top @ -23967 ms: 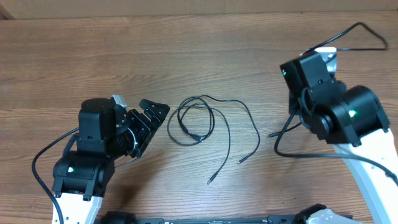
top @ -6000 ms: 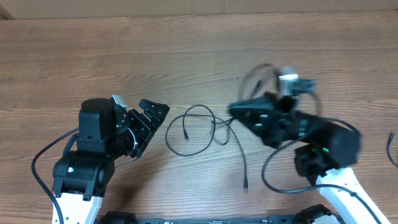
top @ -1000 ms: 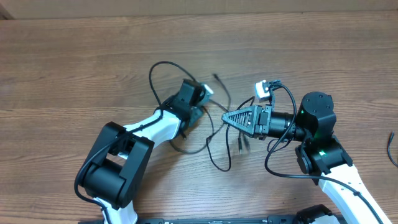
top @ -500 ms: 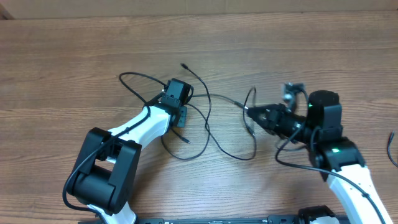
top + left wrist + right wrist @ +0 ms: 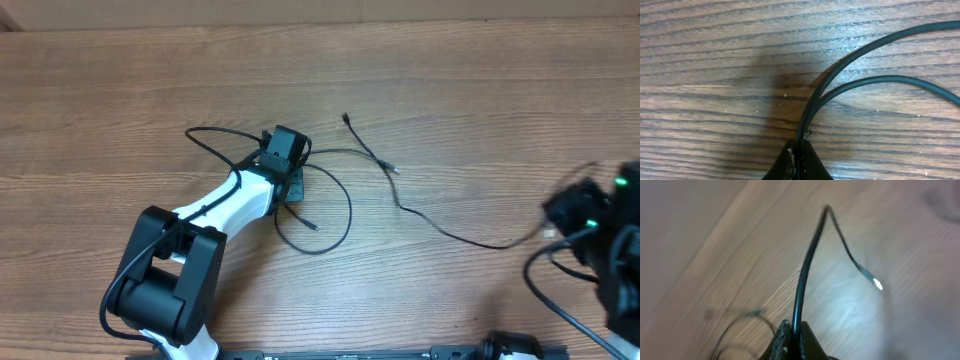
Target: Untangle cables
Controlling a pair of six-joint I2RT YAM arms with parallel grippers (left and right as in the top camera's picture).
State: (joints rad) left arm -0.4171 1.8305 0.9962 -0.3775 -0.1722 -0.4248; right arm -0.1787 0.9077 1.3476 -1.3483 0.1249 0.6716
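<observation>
Thin black cables lie spread over the wooden table. One cable forms a loop beside my left gripper, which is shut on it; the left wrist view shows two strands arcing away from the shut fingers. A second cable runs from a small plug across to the right, where my right gripper, blurred at the table's right edge, is shut on it. In the right wrist view that cable rises from the shut gripper, bends and ends in a silvery plug.
The left arm reaches in from the bottom left over the wood. A thicker black arm cord curves at the lower right. The table's far edge runs along the top.
My right gripper has swung far to the right with its cable, drawing it out long and away from the loop. The left gripper has stayed almost still on its cable.
</observation>
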